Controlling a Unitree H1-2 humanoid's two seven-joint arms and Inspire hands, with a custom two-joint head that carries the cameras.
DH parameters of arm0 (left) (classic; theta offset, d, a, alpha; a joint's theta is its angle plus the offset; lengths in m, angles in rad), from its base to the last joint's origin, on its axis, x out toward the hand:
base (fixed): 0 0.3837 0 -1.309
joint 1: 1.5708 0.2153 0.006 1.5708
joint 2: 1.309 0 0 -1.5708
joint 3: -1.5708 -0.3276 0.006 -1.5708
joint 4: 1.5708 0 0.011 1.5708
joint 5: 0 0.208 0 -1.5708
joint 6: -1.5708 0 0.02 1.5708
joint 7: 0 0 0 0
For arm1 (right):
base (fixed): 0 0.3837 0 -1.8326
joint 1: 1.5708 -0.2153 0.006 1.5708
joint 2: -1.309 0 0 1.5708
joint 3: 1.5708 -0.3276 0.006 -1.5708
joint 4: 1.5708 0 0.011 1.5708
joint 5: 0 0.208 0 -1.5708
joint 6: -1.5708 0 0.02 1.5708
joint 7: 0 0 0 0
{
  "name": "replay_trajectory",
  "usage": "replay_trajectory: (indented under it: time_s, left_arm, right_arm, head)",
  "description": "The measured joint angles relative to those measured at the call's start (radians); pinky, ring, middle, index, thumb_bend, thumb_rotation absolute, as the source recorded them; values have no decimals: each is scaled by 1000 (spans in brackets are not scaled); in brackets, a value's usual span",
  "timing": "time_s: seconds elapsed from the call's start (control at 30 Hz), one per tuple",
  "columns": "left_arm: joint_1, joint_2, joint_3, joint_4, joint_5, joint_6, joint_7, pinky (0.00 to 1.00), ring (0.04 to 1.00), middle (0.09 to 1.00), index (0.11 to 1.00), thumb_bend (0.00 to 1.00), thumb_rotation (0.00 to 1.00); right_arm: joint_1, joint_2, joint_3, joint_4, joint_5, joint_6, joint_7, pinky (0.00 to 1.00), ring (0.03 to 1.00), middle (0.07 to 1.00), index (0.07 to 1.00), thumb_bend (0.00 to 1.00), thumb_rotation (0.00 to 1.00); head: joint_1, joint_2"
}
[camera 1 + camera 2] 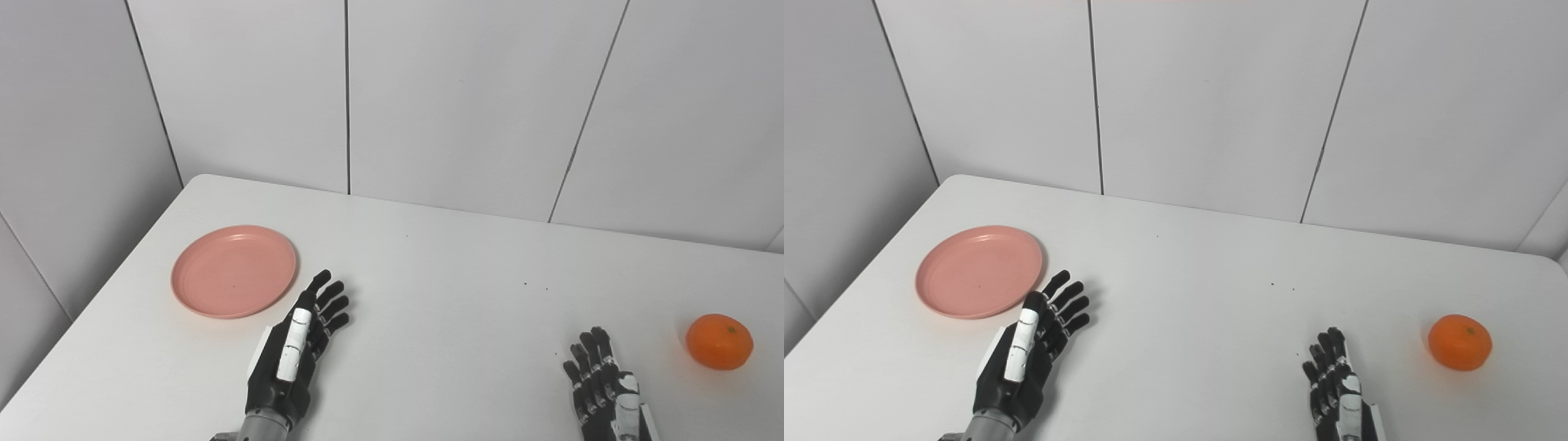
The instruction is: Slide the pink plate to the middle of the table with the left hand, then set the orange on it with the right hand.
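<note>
Waiting at the start line, by the look of it: nothing in this job is done yet. Pink plate [233, 271] sits flat near the left edge of the surface [429, 294], toward the far-left corner, well short of the middle. It's bare, nothing on it.

Left hand [298, 349] is up off the near edge, just beside the plate's near-right rim, fingers [331, 300] spread and reaching forward, holding nothing. Close to the rim, but I can't see it touching. Palm faces inward, thumb side up, so it looks set to get behind or beside the plate rather than on it.

Over on the other side, the orange [719, 341] rests near the right edge, on its own, stem dimple up. Right hand [1338, 389] comes in low at the near edge, fingers apart and empty, near the orange but clearly apart from it. It seems to be idling while the left goes first.

So the score: slide not begun, plate yet to travel right toward the centre, which is bare white surface between the two hands. After that the right hand has the whole pick-and-place to do. A smooth plate on a smooth top should slide easily; the round orange could roll if nudged.
</note>
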Motion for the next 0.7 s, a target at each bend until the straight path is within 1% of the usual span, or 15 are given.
replay_trajectory:
  time_s: [0.07, 0.13, 0.2, 0.3, 0.37, 0.43, 0.5, 0.57, 0.67, 0.7]
  left_arm:
    - [-43, 33, 14, -35, -9, 33, 8, 964, 920, 935, 932, 918, 901]
    - [-84, 52, 42, -59, -33, 71, 18, 980, 932, 943, 949, 911, 916]
    - [-115, 62, 73, -62, -72, 101, 30, 985, 941, 946, 956, 903, 925]
    - [-146, 92, 110, -57, -108, 124, 31, 957, 929, 932, 952, 896, 946]
    - [-167, 129, 130, -36, -105, 119, 30, 928, 904, 911, 940, 891, 962]
    - [-192, 187, 148, 22, -88, 90, 16, 917, 893, 902, 929, 901, 972]
    - [-215, 245, 170, 71, -81, 65, 9, 901, 890, 899, 908, 936, 951]
    - [-235, 280, 186, 89, -82, 49, 6, 886, 886, 893, 900, 949, 941]
    - [-272, 316, 202, 115, -87, 38, -9, 872, 866, 869, 888, 969, 930]
    - [-284, 324, 209, 122, -87, 38, -11, 862, 858, 862, 886, 977, 911]
  right_arm:
    - [0, 0, 1, 0, -2, 0, 0, 1000, 1000, 994, 998, 848, 1000]
    - [0, -1, 1, 0, -3, 0, 0, 1000, 1000, 991, 995, 847, 1000]
    - [0, -2, 1, 0, -4, 0, 0, 1000, 1000, 990, 994, 845, 1000]
    - [0, -2, 2, 0, -4, 0, 0, 1000, 1000, 988, 991, 840, 1000]
    - [0, -2, 3, 0, -4, 0, 0, 1000, 1000, 988, 991, 837, 1000]
    - [0, -1, 5, 0, -4, 0, 0, 1000, 1000, 987, 990, 838, 1000]
    - [0, -2, 5, 0, -4, 0, 0, 1000, 1000, 987, 986, 839, 1000]
    - [1, -5, 3, 0, -4, 0, 0, 1000, 1000, 990, 989, 837, 1000]
    - [1, -10, 1, 2, -4, 0, 1, 1000, 1000, 988, 988, 833, 1000]
    - [0, -10, 1, 3, -4, 0, 1, 1000, 1000, 988, 988, 835, 1000]
  head:
    - [-3, 0]
    - [-3, 0]
    - [-3, 0]
    - [-3, 0]
    - [-3, 2]
    - [-3, 5]
    - [-2, 6]
    - [-2, 6]
    - [0, 6]
    - [0, 6]
